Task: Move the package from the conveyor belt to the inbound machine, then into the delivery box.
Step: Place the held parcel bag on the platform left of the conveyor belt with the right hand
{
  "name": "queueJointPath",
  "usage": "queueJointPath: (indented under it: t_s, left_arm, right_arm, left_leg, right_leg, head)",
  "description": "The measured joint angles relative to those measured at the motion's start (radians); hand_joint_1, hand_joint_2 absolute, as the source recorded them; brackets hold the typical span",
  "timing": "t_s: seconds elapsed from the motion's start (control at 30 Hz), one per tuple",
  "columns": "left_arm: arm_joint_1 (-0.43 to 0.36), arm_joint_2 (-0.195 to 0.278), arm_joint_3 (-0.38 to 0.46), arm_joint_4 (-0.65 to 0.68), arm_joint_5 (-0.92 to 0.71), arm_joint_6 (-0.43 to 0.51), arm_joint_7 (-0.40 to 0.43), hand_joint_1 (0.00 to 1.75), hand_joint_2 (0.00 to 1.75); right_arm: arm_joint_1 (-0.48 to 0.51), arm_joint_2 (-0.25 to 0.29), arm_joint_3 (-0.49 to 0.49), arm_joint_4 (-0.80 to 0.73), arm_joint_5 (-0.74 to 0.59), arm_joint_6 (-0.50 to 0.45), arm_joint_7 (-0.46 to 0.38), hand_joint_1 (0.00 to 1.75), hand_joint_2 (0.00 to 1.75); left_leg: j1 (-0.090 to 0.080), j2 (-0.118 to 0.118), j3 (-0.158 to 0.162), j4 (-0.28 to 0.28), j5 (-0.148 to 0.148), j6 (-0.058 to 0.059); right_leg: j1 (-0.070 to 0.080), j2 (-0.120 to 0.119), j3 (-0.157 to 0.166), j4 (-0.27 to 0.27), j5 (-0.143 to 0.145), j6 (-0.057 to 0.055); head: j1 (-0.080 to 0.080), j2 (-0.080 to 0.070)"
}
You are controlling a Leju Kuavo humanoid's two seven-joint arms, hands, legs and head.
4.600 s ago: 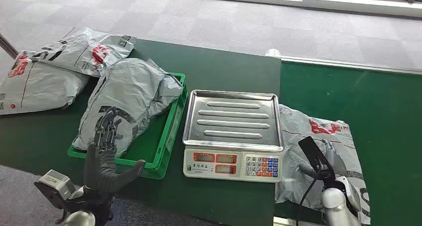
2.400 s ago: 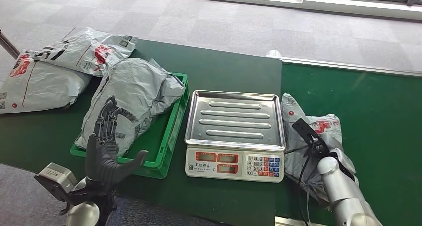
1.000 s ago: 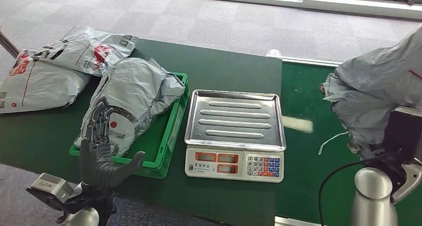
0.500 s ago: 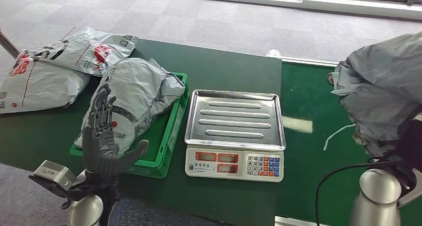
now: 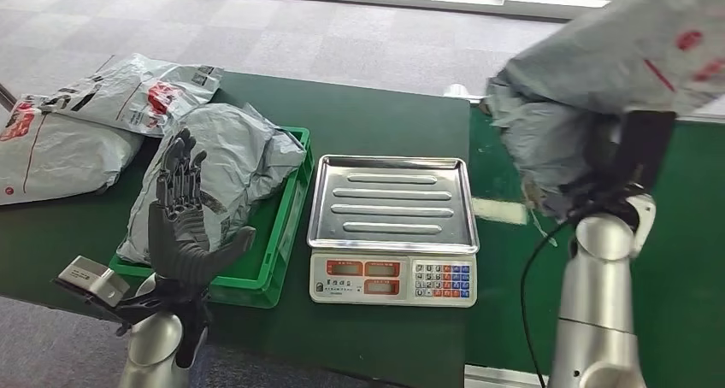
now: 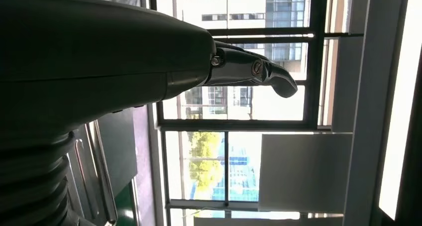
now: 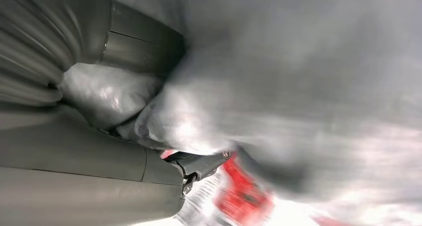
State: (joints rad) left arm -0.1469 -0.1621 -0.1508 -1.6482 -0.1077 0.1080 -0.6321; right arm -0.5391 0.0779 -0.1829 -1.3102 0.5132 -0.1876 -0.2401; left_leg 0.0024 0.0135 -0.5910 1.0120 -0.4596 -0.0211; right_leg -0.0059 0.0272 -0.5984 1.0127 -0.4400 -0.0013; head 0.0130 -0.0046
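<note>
- Right hand (image 5: 617, 181) was seen closed on the package (image 5: 598, 80), gathered plastic bunched in its grip; the package was held in the air above the conveyor belt (image 5: 684, 234), beside and higher than the scale (image 5: 391, 226).
- Left hand (image 5: 181, 226) was held upright and open, fingers apart, nothing in it, in front of the green crate (image 5: 286, 226).
- Package was noted as a grey plastic mailer bag with red print, wrinkled and limp, drooping around the hand; judged light and soft, likely slippery on its glossy film.
- Hold was judged best taken on a gathered fold near the middle, as a loose corner could slide free.
- Scale was noted as a ribbed steel tray, flat and shiny, over a keypad front.
- Crate was noted as rigid plastic, with another grey bag (image 5: 214, 174) lying in it.
- Two more bags (image 5: 85, 123) were noted on the dark green table (image 5: 376, 123) beyond the crate.
</note>
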Motion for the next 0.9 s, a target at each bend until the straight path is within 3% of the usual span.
queueJointPath:
  t_s: [0.1, 0.17, 0.23, 0.3, 0.37, 0.8, 0.83, 0.9]
  left_arm:
    - [-0.034, 0.01, 0.006, 0.009, 0.003, -0.027, 0.019, 0.0, 1.75]
    - [-0.039, 0.015, 0.009, 0.016, 0.002, -0.029, 0.024, 0.0, 1.75]
    - [-0.04, 0.019, 0.013, 0.019, 0.002, -0.028, 0.026, 0.0, 1.75]
    - [-0.04, 0.022, 0.016, 0.019, 0.001, -0.023, 0.03, 0.0, 1.75]
    - [-0.044, 0.024, 0.019, 0.019, 0.0, -0.016, 0.037, 0.0, 1.75]
    - [-0.13, 0.024, 0.022, 0.054, -0.013, -0.011, 0.069, 0.0, 1.75]
    - [-0.131, 0.025, 0.023, 0.058, -0.011, -0.01, 0.067, 0.0, 1.75]
    - [-0.132, 0.027, 0.025, 0.064, -0.008, -0.007, 0.06, 0.0, 1.75]
  right_arm:
    - [-0.175, 0.072, 0.282, 0.323, -0.017, 0.512, -0.024, 1.75, 1.75]
    - [-0.224, 0.087, 0.411, 0.436, -0.024, 0.658, 0.0, 1.75, 1.75]
    - [-0.251, 0.096, 0.466, 0.523, -0.026, 0.611, 0.023, 1.75, 1.75]
    - [-0.27, 0.102, 0.486, 0.59, -0.026, 0.508, 0.033, 1.75, 1.75]
    - [-0.284, 0.104, 0.504, 0.646, -0.023, 0.471, 0.036, 1.75, 1.75]
    - [-0.321, 0.106, 0.528, 0.822, -0.049, 0.513, 0.009, 1.75, 1.75]
    - [-0.322, 0.106, 0.53, 0.828, -0.049, 0.516, 0.008, 1.47, 1.75]
    - [-0.323, 0.106, 0.536, 0.836, -0.051, 0.52, 0.009, 0.6, 1.75]
  left_leg:
    - [0.001, -0.007, 0.005, 0.001, 0.011, -0.004]
    - [0.004, -0.029, -0.001, 0.0, 0.019, -0.008]
    - [0.006, -0.043, -0.007, -0.001, 0.022, -0.01]
    - [0.007, -0.043, -0.009, -0.002, 0.022, -0.011]
    - [0.007, -0.039, -0.009, -0.002, 0.021, -0.01]
    - [0.005, -0.031, -0.01, -0.001, 0.021, -0.009]
    - [0.005, -0.031, -0.01, -0.001, 0.021, -0.009]
    - [0.005, -0.031, -0.01, -0.001, 0.021, -0.009]
  right_leg:
    - [0.001, -0.005, -0.008, 0.0, 0.003, -0.002]
    - [0.005, -0.027, -0.009, 0.0, 0.002, -0.005]
    - [0.008, -0.041, -0.009, 0.001, 0.001, -0.008]
    - [0.008, -0.041, -0.01, 0.001, 0.001, -0.009]
    - [0.007, -0.037, -0.012, 0.001, 0.002, -0.009]
    - [0.005, -0.029, -0.015, 0.0, 0.006, -0.007]
    - [0.005, -0.029, -0.015, 0.0, 0.006, -0.007]
    - [0.005, -0.029, -0.015, 0.0, 0.006, -0.007]
  head:
    - [-0.001, 0.0]
    - [-0.001, 0.0]
    - [-0.001, 0.0]
    - [-0.001, 0.0]
    - [-0.001, 0.0]
    - [-0.001, 0.0]
    - [-0.001, 0.0]
    - [-0.001, 0.0]
